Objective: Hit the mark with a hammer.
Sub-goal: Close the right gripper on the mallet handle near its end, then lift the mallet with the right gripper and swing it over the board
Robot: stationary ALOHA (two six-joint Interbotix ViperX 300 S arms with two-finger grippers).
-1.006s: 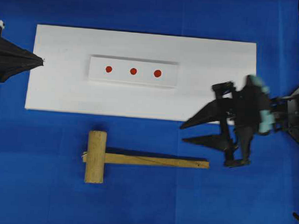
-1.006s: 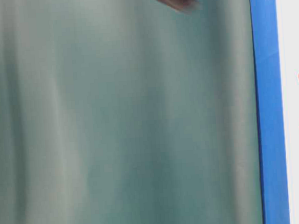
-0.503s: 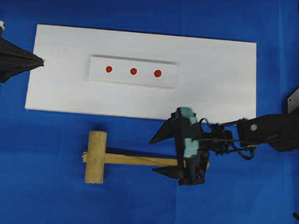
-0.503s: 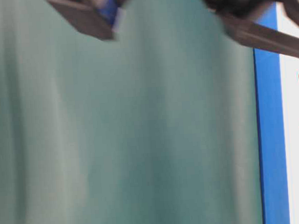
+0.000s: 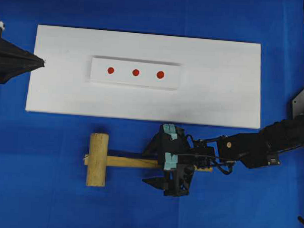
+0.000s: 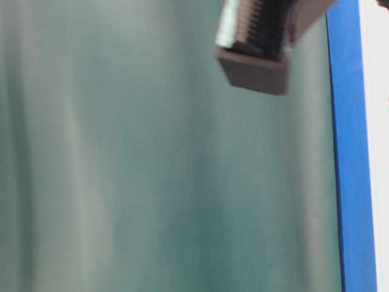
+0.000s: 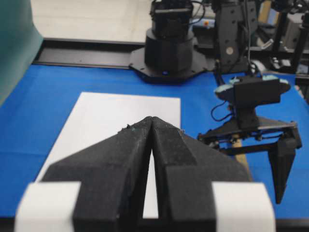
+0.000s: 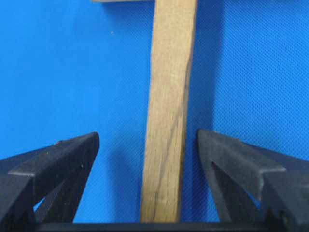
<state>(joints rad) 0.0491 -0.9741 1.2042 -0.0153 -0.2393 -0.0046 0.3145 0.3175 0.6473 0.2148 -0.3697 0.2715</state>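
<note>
The light wooden mallet with a thick cylindrical head and a long flat handle [image 5: 140, 163] lies on the blue cloth-covered table [image 5: 47, 200], just in front of the white rectangular board [image 5: 219, 81], handle running to the right of the overhead view. On that board sits a narrow raised white strip bearing three red dots [image 5: 135, 72].

Only the right wrist view shows the fit: the handle [image 8: 168, 121] runs straight up between the two black fingers [image 8: 58, 164], with blue cloth visible on either side, so neither finger touches the wood. The overhead view places the right black gripper [image 5: 151, 164] astride the handle past its middle, jaws spread wide and holding nothing.

The left black gripper [image 7: 151, 121] has its jaws pressed together, empty, at the board's left end [image 5: 41, 62]. The table-level view shows a blurred dark gripper part [image 6: 257, 38], the three red dots on white and a strip of the blue cloth.
</note>
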